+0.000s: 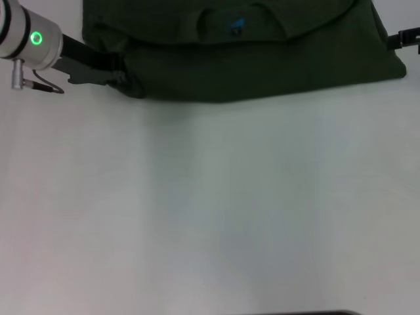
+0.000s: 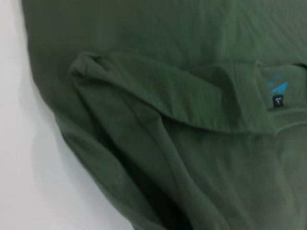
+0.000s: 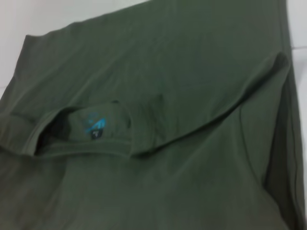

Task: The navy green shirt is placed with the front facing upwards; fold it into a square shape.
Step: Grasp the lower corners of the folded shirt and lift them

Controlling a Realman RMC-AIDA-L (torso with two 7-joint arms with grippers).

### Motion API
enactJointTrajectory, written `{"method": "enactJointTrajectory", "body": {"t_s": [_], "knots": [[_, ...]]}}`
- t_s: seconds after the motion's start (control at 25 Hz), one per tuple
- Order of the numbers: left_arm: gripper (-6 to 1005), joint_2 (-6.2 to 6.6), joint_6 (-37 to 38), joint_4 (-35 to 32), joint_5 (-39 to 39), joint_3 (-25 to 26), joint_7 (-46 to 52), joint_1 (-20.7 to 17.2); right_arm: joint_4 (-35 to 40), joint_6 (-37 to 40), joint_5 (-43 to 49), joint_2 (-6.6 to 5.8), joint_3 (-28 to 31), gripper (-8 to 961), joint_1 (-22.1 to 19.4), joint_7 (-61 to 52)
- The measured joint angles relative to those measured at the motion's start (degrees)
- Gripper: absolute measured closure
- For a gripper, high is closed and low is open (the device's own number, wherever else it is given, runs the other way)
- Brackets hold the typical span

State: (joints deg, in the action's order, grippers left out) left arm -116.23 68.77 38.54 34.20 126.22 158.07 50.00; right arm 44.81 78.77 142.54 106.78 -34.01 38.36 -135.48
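The navy green shirt [image 1: 262, 59] lies folded in layers at the far edge of the white table, plain green side showing. Its collar opening holds a small neck tag with a blue mark [image 1: 236, 26]. My left gripper [image 1: 121, 73] is at the shirt's left edge, shut on bunched fabric there. Only a dark bit of my right gripper [image 1: 408, 38] shows, at the shirt's right edge. In the left wrist view the shirt [image 2: 168, 143] has a raised fold beside the tag [image 2: 278, 91]. In the right wrist view the shirt [image 3: 168, 72] fills the picture around the tag [image 3: 96, 127]. No chest lettering shows.
The white table [image 1: 210, 210] spreads wide in front of the shirt. My left arm's silver wrist with a green light [image 1: 36, 38] sits at the far left. A dark strip [image 1: 308, 313] runs along the table's near edge.
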Motion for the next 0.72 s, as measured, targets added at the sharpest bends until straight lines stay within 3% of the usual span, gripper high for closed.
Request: {"method": "enactJointTrajectory", "body": {"t_s": [0.32,0.72], "knots": [[974,-0.03,-0.3,0.2,0.0,0.2,0.0,-0.2,-2.7,-8.7,3.3,1.65,-5.4,25,0.5,-2.1],[973,-0.31,-0.6,0.2,-0.1,0.2,0.2,-0.1,-3.5,-13.4,5.7,2.94,-5.9,26,0.1,-1.9]]}}
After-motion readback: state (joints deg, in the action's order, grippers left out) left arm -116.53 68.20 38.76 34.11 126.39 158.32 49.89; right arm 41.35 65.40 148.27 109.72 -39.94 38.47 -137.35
